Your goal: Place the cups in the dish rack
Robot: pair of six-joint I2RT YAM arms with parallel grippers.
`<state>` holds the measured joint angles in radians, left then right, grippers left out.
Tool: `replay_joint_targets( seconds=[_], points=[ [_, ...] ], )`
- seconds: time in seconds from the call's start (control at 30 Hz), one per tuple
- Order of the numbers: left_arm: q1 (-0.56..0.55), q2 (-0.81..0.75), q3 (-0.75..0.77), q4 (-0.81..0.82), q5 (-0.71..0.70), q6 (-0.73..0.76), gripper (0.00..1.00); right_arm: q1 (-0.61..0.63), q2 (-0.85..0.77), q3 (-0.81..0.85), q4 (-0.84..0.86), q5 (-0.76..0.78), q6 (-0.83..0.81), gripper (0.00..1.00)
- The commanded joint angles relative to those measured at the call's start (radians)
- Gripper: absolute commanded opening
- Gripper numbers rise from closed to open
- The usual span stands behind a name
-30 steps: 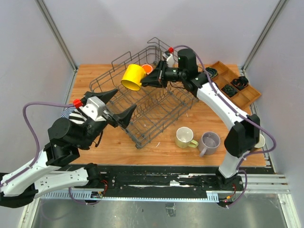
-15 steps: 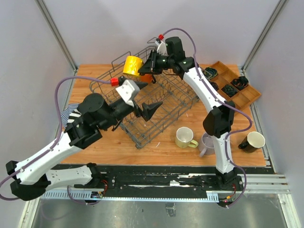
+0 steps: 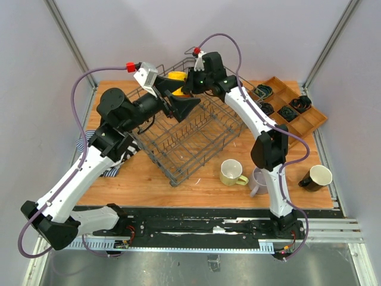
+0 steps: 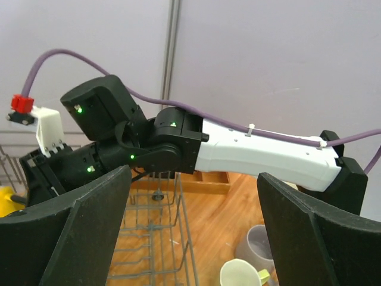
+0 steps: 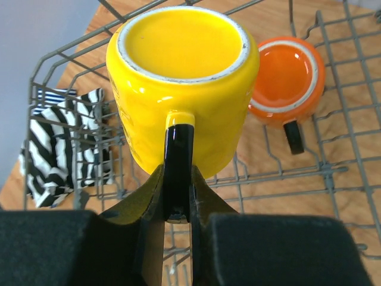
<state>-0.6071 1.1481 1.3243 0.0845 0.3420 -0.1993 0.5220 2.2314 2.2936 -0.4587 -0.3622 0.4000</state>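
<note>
My right gripper [image 5: 177, 179] is shut on the black handle of the yellow mug [image 5: 181, 83], held base-up over the back of the grey wire dish rack [image 5: 333, 170]. In the top view the mug [image 3: 176, 76] is over the rack's [image 3: 173, 180] far corner. The orange mug [image 5: 286, 83] sits inside the rack beside it. My left gripper [image 3: 178, 99] is open and empty, raised above the rack just in front of the yellow mug. The cream mug [image 3: 231, 172], lavender mug [image 3: 262, 177] and black mug [image 3: 317, 177] stand on the table right of the rack.
A brown wooden tray [image 3: 292, 107] with black coils is at the back right. A black-and-white striped cloth [image 3: 95, 146] lies left of the rack. My right arm [image 4: 262, 152] crosses the left wrist view, above the cream mug [image 4: 241, 275] and lavender mug [image 4: 260, 244].
My left arm has risen and swung from the rack's near left side to over its back. My right gripper has carried the yellow mug farther back and turned it.
</note>
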Motion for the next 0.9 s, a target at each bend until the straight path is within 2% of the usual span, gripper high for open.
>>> replay_joint_targets(
  seconds=[0.0,0.17,0.33,0.87],
  points=[
    [0.022,-0.034,-0.054,0.056,-0.043,-0.078,0.91,0.047,-0.053,-0.023,0.203,0.096,-0.138,0.01],
    [0.051,-0.064,-0.113,0.055,-0.177,-0.147,0.94,0.068,0.001,0.009,0.243,0.128,-0.211,0.01],
    [0.075,-0.069,-0.107,0.033,-0.178,-0.15,0.95,0.092,-0.003,-0.046,0.36,0.156,-0.269,0.01],
    [0.12,-0.106,-0.129,-0.003,-0.236,-0.126,0.96,0.11,0.081,-0.041,0.411,0.165,-0.354,0.01]
  ],
)
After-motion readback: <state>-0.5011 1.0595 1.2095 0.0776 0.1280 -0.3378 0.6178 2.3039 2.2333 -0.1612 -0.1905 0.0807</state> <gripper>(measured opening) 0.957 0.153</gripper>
